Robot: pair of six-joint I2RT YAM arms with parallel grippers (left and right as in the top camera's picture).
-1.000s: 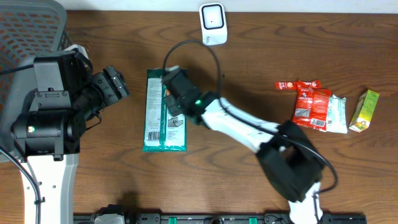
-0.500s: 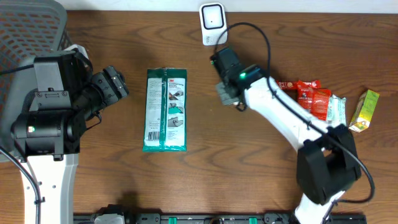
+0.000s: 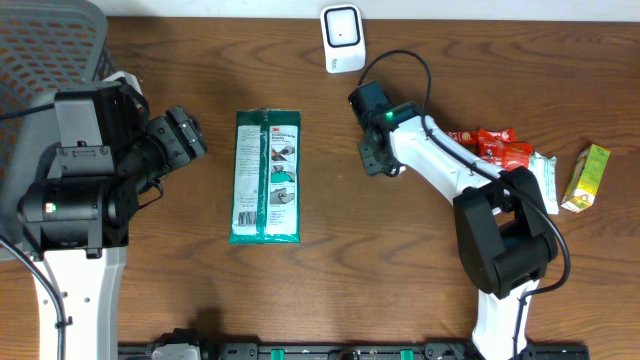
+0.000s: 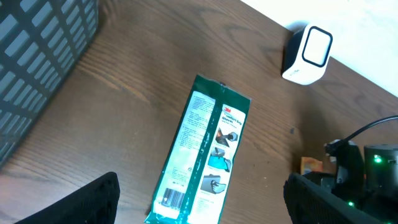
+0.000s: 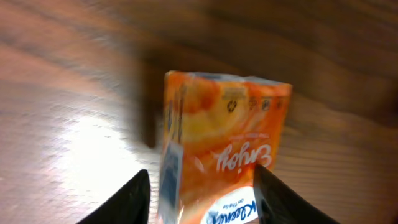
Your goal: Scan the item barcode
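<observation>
An orange Kleenex tissue pack stands between the fingers of my right gripper. The gripper is open, with a gap showing at the left finger. From overhead the right gripper is just below the white scanner, and it hides the pack. The left wrist view catches an orange corner of the pack and the scanner. My left gripper hangs open and empty at the left, its fingers wide apart.
A green 3M packet lies flat mid-table, its barcode at the near end. Red sachets, a white pack and a yellow-green carton lie at the right. A grey mesh basket sits far left.
My right arm swung from over the green packet to the right, below the scanner. Its jaws have parted from shut. The left arm has not moved.
</observation>
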